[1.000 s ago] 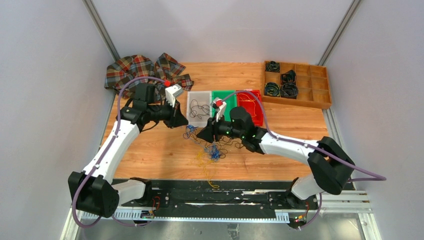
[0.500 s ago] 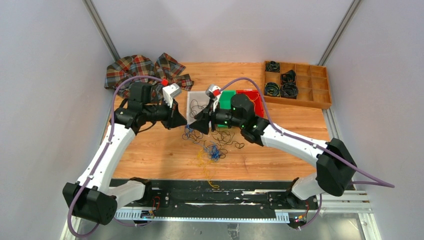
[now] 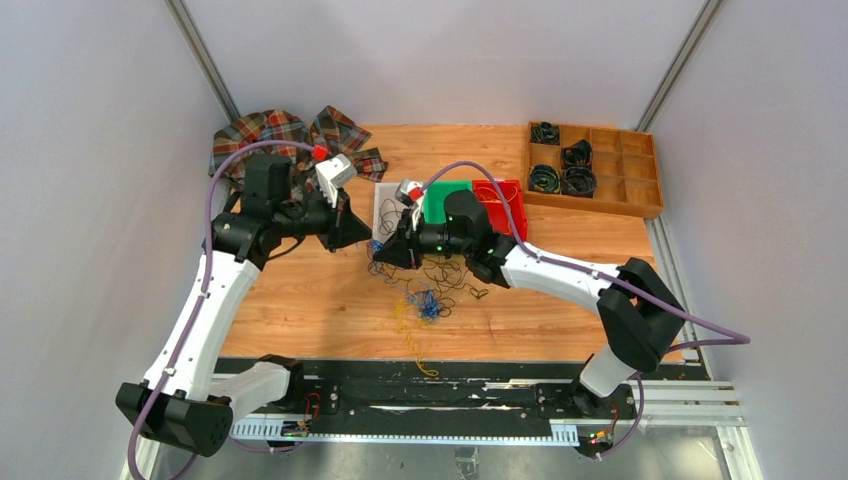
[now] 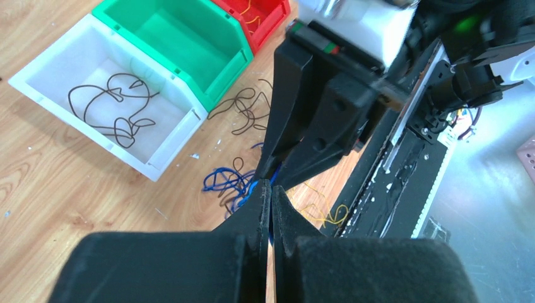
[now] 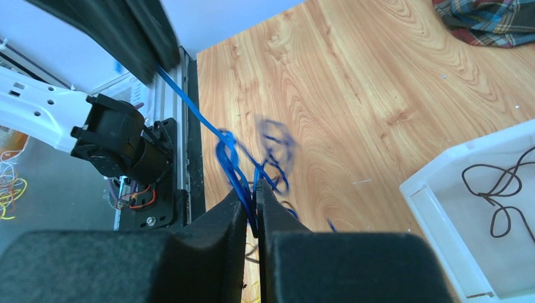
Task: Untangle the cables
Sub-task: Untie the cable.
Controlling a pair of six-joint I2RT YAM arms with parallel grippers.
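Note:
The cables lie on the wooden table: a blue tangle [image 3: 428,305], yellow-orange strands [image 3: 405,322] and black loops [image 3: 455,275]. My left gripper [image 3: 367,240] is shut on a blue cable; in its wrist view its jaws [image 4: 270,189] pinch the blue strand [image 4: 224,183]. My right gripper [image 3: 384,254] sits just right of it, tip to tip, closing on the blue cable. In the right wrist view [image 5: 255,196] a taut blue strand [image 5: 189,104] runs up to the left gripper, with blue loops [image 5: 230,158] hanging by the jaws.
White bin [image 3: 386,200] holding a black cable, green bin [image 3: 447,197] and red bin [image 3: 508,208] stand behind the grippers. A wooden tray [image 3: 600,180] with black coiled cords is at the far right. A plaid cloth [image 3: 268,135] lies far left.
Both grippers moved up. The right gripper closed in on the left one until the tips nearly meet, with the blue cable lifted between them.

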